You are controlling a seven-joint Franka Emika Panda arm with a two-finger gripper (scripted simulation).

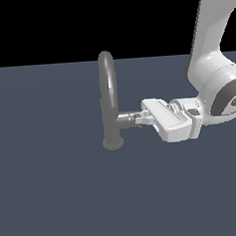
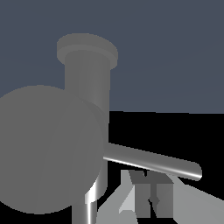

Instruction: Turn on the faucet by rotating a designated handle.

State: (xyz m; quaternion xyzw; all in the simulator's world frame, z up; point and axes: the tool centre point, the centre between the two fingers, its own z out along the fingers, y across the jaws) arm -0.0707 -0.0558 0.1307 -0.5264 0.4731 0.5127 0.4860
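One hand (image 1: 140, 119) at one handle (image 2: 153, 162), grip unclear; one faucet (image 1: 108, 98)

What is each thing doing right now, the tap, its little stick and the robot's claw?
faucet: standing upright on its round base, no water showing.
handle: thin rod sticking out sideways from the end of the side cylinder.
claw: lying level at the end of the side cylinder; whether it is open or gripping cannot be told.
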